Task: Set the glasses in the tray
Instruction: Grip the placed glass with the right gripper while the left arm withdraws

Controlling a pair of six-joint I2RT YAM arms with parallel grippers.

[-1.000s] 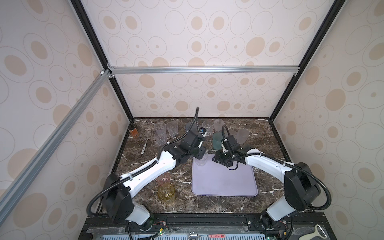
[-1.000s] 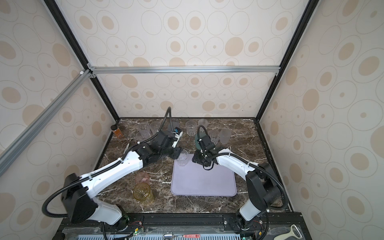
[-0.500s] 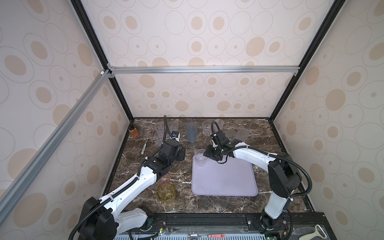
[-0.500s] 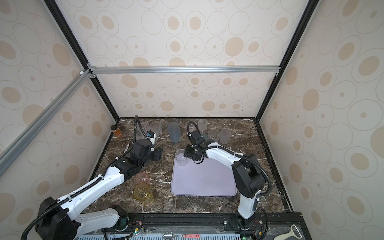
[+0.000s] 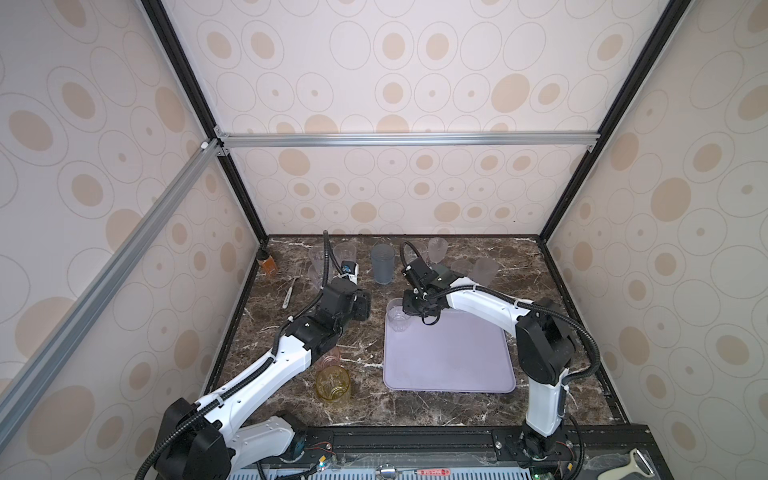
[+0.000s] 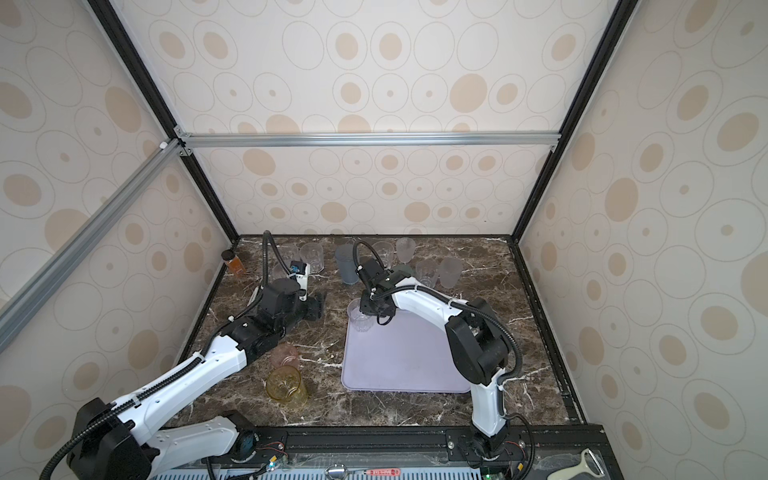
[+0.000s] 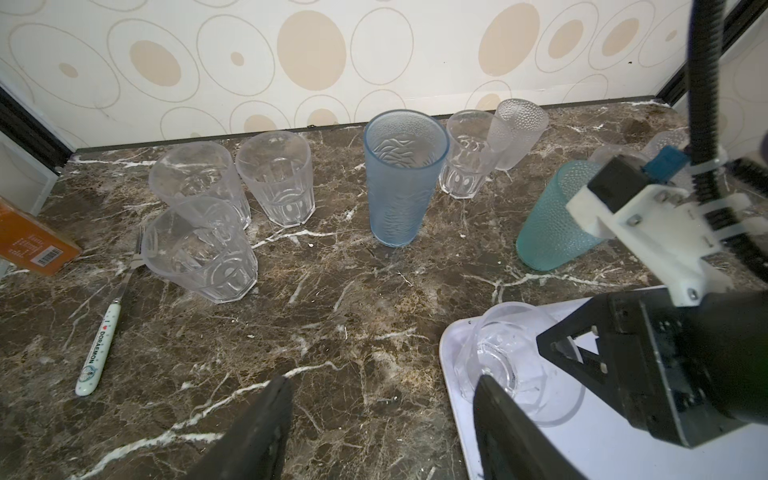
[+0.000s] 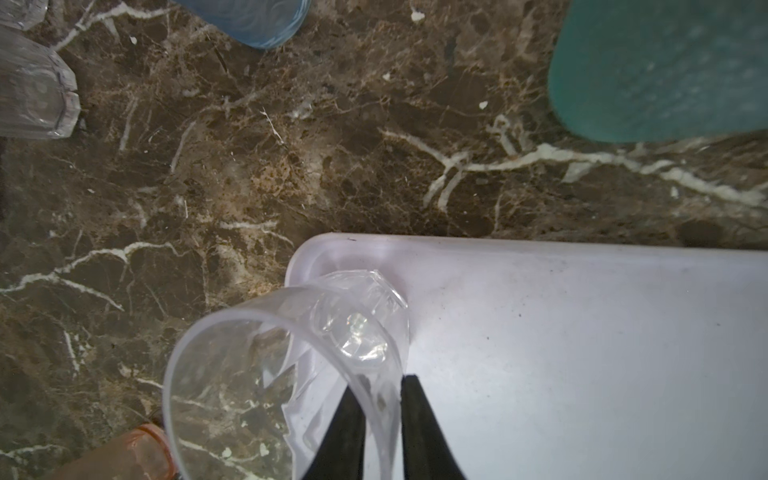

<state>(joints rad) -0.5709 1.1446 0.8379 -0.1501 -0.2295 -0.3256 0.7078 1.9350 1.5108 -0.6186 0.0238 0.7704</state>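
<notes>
The lavender tray (image 5: 451, 361) (image 6: 409, 361) lies right of centre in both top views. A clear faceted glass (image 5: 398, 319) (image 6: 360, 321) (image 8: 353, 328) stands in its far left corner. My right gripper (image 5: 409, 306) (image 8: 380, 411) is shut on that glass's wall, one finger inside and one outside. Left of the tray, my left gripper (image 5: 362, 305) (image 7: 380, 399) hangs open over bare marble with nothing between its fingers. On the table stand a tall blue-grey glass (image 7: 401, 178), a teal one (image 7: 552, 220), several clear ones (image 7: 199, 187), frosted ones (image 5: 482, 270), an amber-yellow one (image 5: 332, 384) and a pink one (image 5: 329, 358).
A small amber bottle (image 5: 266, 264) stands by the far left wall. A fork with a white handle (image 7: 104, 332) lies near the clear glasses. The enclosure walls close in the marble table on three sides.
My left gripper has drawn back leftwards from the tray's corner, leaving the clear glass there. My right gripper has moved left to that glass and closed on its wall.
</notes>
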